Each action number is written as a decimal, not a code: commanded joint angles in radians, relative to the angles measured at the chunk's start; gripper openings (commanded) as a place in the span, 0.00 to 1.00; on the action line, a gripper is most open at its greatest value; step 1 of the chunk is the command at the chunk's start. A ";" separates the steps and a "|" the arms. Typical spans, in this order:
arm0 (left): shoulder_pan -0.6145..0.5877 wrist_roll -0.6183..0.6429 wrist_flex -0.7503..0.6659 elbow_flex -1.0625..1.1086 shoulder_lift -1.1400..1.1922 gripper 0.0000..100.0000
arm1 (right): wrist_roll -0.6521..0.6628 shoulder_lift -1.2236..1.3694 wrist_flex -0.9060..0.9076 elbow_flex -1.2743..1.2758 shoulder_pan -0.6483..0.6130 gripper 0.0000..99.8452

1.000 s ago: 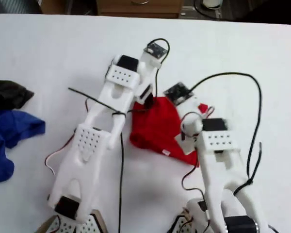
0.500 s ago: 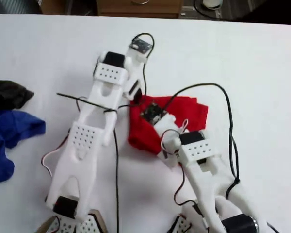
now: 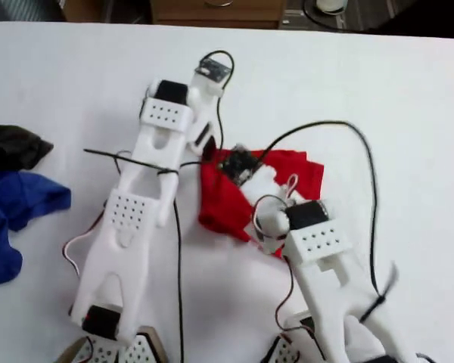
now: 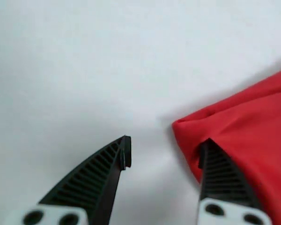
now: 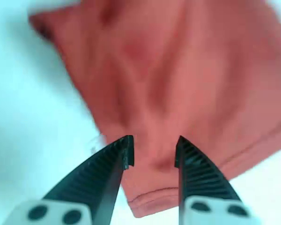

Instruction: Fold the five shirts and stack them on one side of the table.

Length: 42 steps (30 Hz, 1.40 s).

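Where the red shirt (image 3: 221,203) lies, high view: about mid-table on the white table (image 3: 393,83), a flattish, roughly four-sided patch with the wrists of both arms over it.
Left arm (image 3: 136,219), high view: stretches from the near edge toward the far side, its wrist at the shirt's far-left corner.
Right arm (image 3: 318,246), high view: comes in from the near right, its wrist above the middle of the shirt; a black cable (image 3: 356,132) arcs from it over the table to the right.
Other cloth, high view: bunched blue cloth (image 3: 15,208) at the left edge, with a crumpled black cloth (image 3: 11,145) just beyond it on the far side, both well apart from the red shirt.
Left gripper (image 4: 166,140), left wrist view: jaws spread wide with nothing between them; one finger (image 4: 96,180) is over bare table, the other over the shirt's folded corner. Whether either tip touches cannot be told.
Red shirt, left wrist view: one corner, doubled over at its edge.
Right gripper (image 5: 154,138), right wrist view: jaws parted by a narrow gap and gripping nothing, above the red cloth close to a hemmed edge.
Red shirt, right wrist view: spread beneath the fingers, softly wrinkled, with white table showing on two sides.
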 commanded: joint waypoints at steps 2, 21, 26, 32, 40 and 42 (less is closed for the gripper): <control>-0.015 -0.009 0.011 -0.058 -0.014 0.26 | -0.046 -0.090 0.007 -0.066 -0.059 0.15; -0.032 -0.008 0.003 -0.047 0.009 0.26 | -0.100 0.142 -0.208 -0.091 -0.213 0.15; -0.029 -0.008 0.003 -0.047 0.009 0.26 | -0.117 0.147 -0.213 -0.147 -0.228 0.15; -0.031 -0.008 0.003 -0.047 0.009 0.26 | -0.117 0.160 -0.246 -0.141 -0.271 0.15; -0.032 -0.006 0.011 -0.047 0.009 0.26 | -0.118 0.298 -0.311 -0.143 -0.268 0.15; -0.034 -0.006 0.011 -0.047 0.009 0.26 | -0.118 0.317 -0.309 -0.144 -0.269 0.15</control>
